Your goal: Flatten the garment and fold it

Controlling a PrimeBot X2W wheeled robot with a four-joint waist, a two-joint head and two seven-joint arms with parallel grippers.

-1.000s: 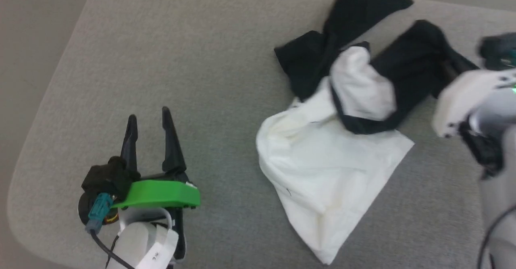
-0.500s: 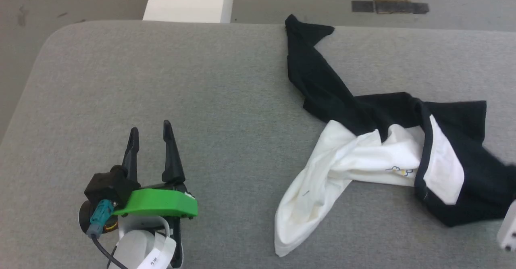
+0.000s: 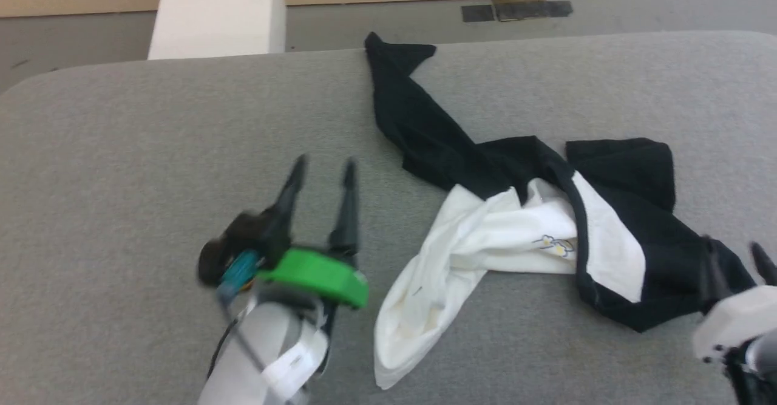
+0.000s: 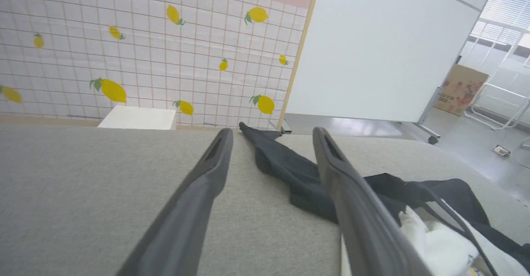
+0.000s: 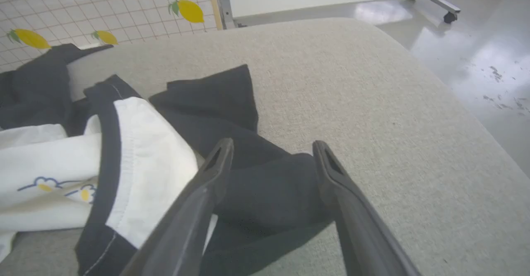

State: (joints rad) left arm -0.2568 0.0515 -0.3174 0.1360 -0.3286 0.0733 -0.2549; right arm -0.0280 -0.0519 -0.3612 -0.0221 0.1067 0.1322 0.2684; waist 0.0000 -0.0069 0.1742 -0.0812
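The garment (image 3: 516, 235), a shirt with white body and black sleeves, lies crumpled on the grey table (image 3: 152, 150), right of centre. One black sleeve (image 3: 413, 113) stretches to the far edge. My left gripper (image 3: 323, 171) hovers open to the left of the garment, apart from it. My right gripper (image 3: 734, 259) stands open at the lower right, over the garment's black edge; in the right wrist view its fingers (image 5: 215, 172) straddle black cloth (image 5: 265, 189) without pinching it. In the left wrist view the open left gripper (image 4: 271, 133) points at the far sleeve (image 4: 281, 160).
A white block (image 3: 212, 13) stands on the floor beyond the table's far left edge. Dark floor patches (image 3: 516, 10) lie further back. A tiled wall with lemons (image 4: 124, 52) and a white panel (image 4: 381, 48) rise behind. Bare table stretches to the left.
The head camera has shifted. My right gripper went from shut to open and let go of the garment's black part, which now lies on the table. My left arm moved toward the garment.
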